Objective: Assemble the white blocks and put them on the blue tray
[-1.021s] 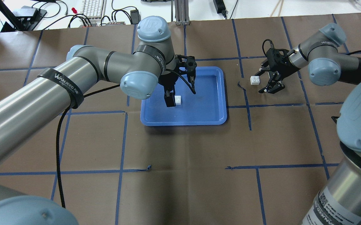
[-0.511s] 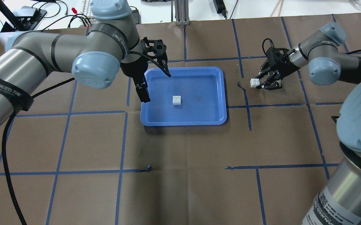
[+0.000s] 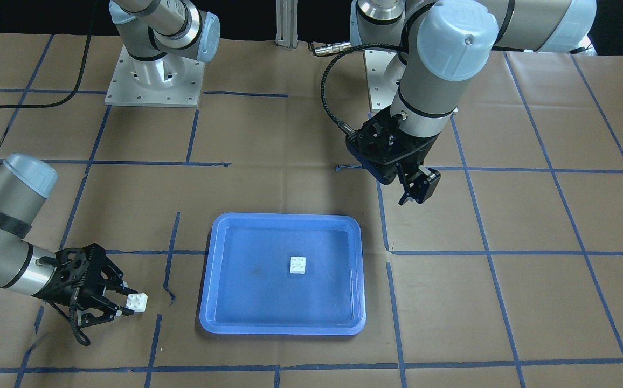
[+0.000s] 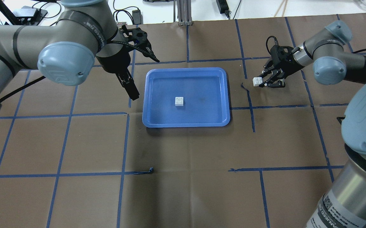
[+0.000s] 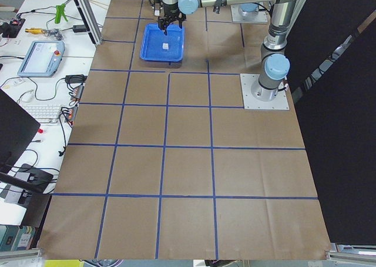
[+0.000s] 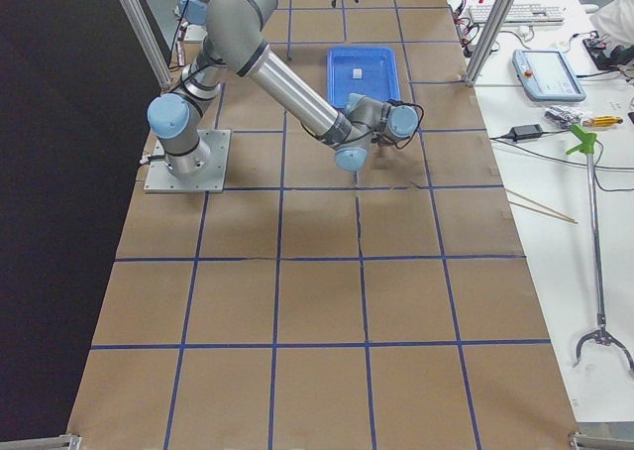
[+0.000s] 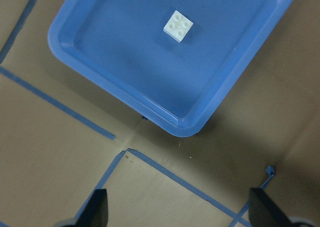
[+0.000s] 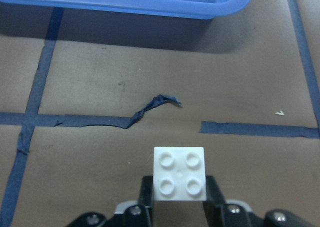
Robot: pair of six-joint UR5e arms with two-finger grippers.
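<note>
Left claw [image 7: 181,209] retreated, spread, tray [image 4: 186,124] holds one block [image 4: 179,101], right claw [image 4: 263,83] grips second block [image 4: 257,81]

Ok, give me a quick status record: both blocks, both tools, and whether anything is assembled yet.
tray block: lies studs up near the middle of the tray, nothing touching it
held block: between the right tool's fingers, over the table to the right of the tray
left tool: open, empty, over the table just past the tray's left corner
right tool: shut on the held block
assembled: no, the blocks are apart
left to do: join the held block to the tray block
</note>
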